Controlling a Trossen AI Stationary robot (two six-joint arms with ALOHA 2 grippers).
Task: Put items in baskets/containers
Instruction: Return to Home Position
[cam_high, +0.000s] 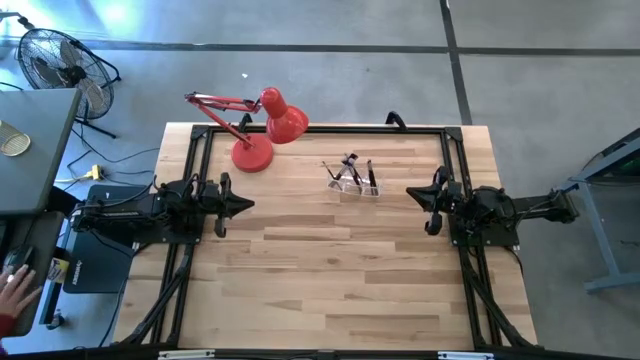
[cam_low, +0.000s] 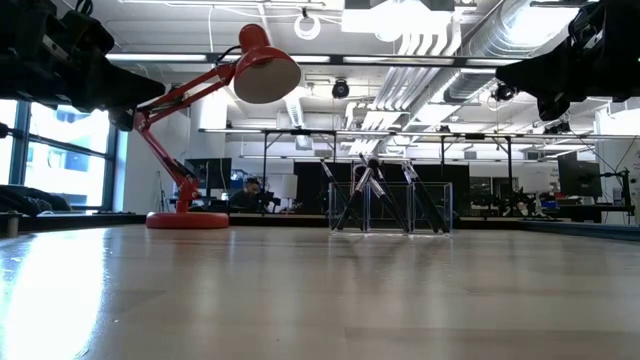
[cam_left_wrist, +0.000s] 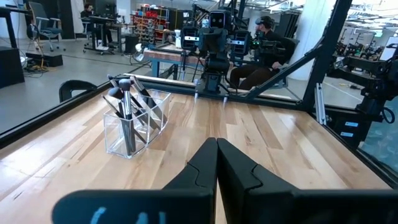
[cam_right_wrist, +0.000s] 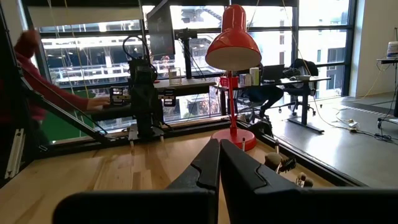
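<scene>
Both grippers are hanging clenched and empty at opposite sides of the table, with the brushes standing in the clear holder.

The left gripper (cam_high: 244, 205) is pressing its fingers together on nothing, and the right gripper (cam_high: 413, 193) is doing the same, facing it across bare wood of the table (cam_high: 330, 280). The clear holder (cam_high: 357, 184) is sitting near the far edge, closer to the right gripper, with the brushes (cam_left_wrist: 124, 99) leaning upright inside it, bristles up. A red desk lamp (cam_high: 265, 130) is standing near the holder on the left arm's side, its shade tilting over the far edge. Off the table, a fan (cam_high: 60, 60) is resting on the floor and a person's hand (cam_high: 15, 290) is showing beside the left arm.
</scene>
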